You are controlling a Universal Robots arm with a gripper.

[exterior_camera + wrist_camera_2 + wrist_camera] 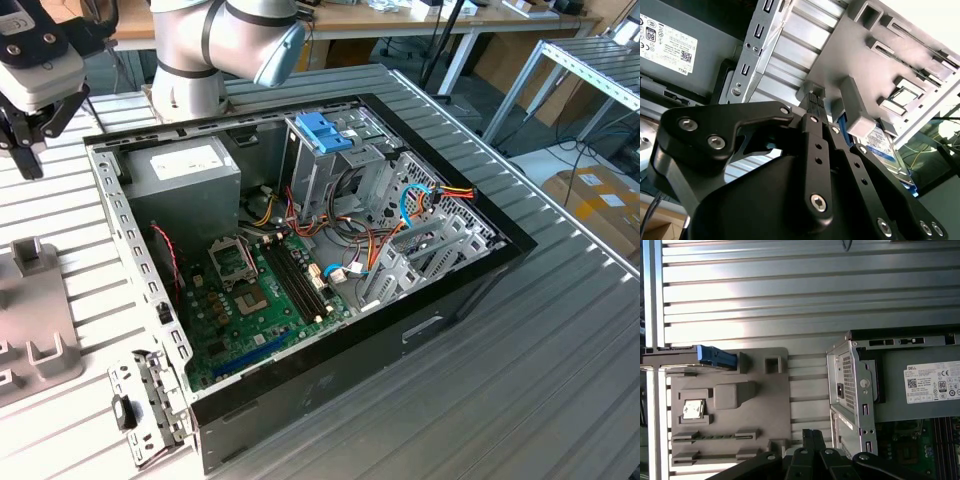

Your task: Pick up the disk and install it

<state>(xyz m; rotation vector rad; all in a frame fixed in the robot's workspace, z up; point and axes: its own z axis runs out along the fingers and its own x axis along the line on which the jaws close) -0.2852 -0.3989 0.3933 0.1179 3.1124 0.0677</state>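
The disk [715,356] stands on edge in a slot at one end of the grey fixture plate [730,440]; its blue carrier frame shows. In the second wrist view the disk [883,144] peeks out behind the plate's blocks. My gripper [28,150] hangs at the far left of the exterior view, above the ribbed table between the plate [30,320] and the open computer case [300,260]. Its black fingers are shut together in both wrist views [812,437] [812,97], holding nothing and well apart from the disk.
Inside the case are a grey power supply [185,170], the green motherboard [260,290], loose cables and a metal drive cage topped by a blue bracket [325,130]. A loose metal bracket [150,410] lies by the case's near corner. Cardboard boxes [595,200] sit beyond the table.
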